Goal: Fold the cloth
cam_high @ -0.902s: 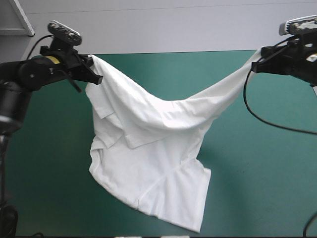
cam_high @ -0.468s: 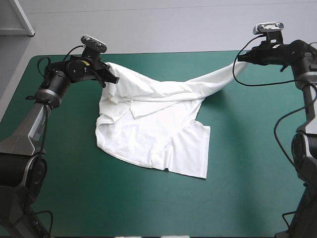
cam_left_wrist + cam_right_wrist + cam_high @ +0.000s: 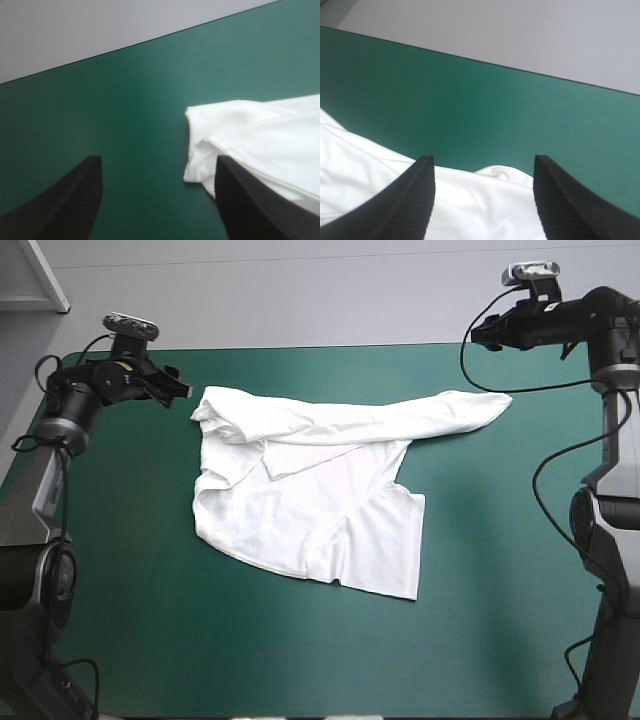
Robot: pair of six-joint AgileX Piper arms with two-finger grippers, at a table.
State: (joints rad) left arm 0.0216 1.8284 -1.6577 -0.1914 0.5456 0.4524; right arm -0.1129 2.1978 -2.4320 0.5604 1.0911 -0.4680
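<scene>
T-shirt (image 3: 310,510): white, lying on the teal-green counter (image 3: 500,620), between its centre and the far edge. The lower body is spread flat with the hem toward the near edge. The upper part is doubled over in a rumpled band that runs from the far left out to the right.

Left gripper (image 3: 182,390): fingers wide apart, holding nothing. It sits just beside the band's left end, clear of the cloth.

Right gripper (image 3: 478,338): fingers also apart, holding nothing. It is near the far edge, with the band's right end ahead of it.
</scene>
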